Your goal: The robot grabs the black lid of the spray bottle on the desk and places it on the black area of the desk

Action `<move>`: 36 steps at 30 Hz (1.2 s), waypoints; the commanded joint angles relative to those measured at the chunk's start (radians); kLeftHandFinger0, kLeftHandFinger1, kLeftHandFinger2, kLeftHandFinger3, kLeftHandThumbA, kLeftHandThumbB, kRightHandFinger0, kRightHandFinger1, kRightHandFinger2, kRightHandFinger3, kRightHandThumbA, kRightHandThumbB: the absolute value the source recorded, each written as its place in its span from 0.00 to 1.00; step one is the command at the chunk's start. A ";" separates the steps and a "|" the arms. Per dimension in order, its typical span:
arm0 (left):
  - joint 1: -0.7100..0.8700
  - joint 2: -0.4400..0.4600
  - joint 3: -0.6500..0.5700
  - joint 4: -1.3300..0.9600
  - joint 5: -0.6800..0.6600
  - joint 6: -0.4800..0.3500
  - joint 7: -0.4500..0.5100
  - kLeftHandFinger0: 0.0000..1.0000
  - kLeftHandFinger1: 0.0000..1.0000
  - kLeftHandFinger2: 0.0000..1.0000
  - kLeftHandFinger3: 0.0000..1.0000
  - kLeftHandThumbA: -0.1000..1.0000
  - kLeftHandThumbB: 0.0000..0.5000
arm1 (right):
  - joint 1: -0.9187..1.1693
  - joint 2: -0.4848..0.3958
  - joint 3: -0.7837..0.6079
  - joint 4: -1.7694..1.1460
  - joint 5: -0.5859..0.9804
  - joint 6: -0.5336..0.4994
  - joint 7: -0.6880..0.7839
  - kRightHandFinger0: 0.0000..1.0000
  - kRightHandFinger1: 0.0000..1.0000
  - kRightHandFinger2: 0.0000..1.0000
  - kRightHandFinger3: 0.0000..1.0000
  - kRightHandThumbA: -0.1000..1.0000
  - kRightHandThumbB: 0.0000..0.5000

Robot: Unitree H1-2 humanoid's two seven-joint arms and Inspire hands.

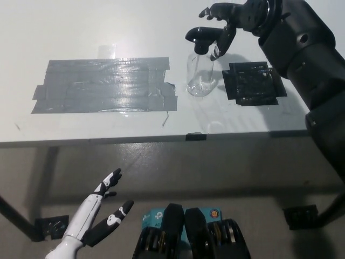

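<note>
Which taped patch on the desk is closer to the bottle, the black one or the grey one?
The black patch. It lies just right of the bottle, under the black right hand; the bigger grey patch spreads left.

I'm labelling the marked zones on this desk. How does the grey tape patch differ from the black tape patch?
The wide grey tape patch is much larger and lies left of the clear plastic spray bottle; the small black tape patch lies right of it, nearer the black right robot hand. Grey is glossy, black darker. Both lie flat, empty.
</note>
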 commanded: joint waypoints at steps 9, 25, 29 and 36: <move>-0.022 0.024 -0.006 -0.019 0.009 -0.030 -0.012 0.85 0.92 1.00 1.00 0.87 0.43 | -0.056 0.001 0.132 0.002 -0.102 0.023 -0.047 0.11 0.29 0.39 1.00 0.00 0.28; -0.042 0.041 -0.028 -0.025 0.050 -0.014 -0.020 0.79 0.82 0.90 1.00 0.91 0.46 | -0.030 -0.013 -0.016 -0.009 -0.030 -0.039 -0.272 1.00 1.00 1.00 1.00 0.60 0.34; -0.043 0.043 -0.032 -0.027 0.055 -0.016 -0.020 0.77 0.80 0.88 1.00 0.92 0.47 | -0.033 -0.013 -0.023 -0.009 -0.030 -0.055 -0.307 0.63 0.72 0.71 0.69 0.72 0.32; -0.053 0.043 -0.040 -0.014 0.068 -0.022 -0.016 0.75 0.77 0.84 1.00 0.93 0.46 | -0.048 -0.025 -0.058 -0.010 -0.010 -0.091 -0.351 0.58 0.62 0.55 0.41 0.76 0.26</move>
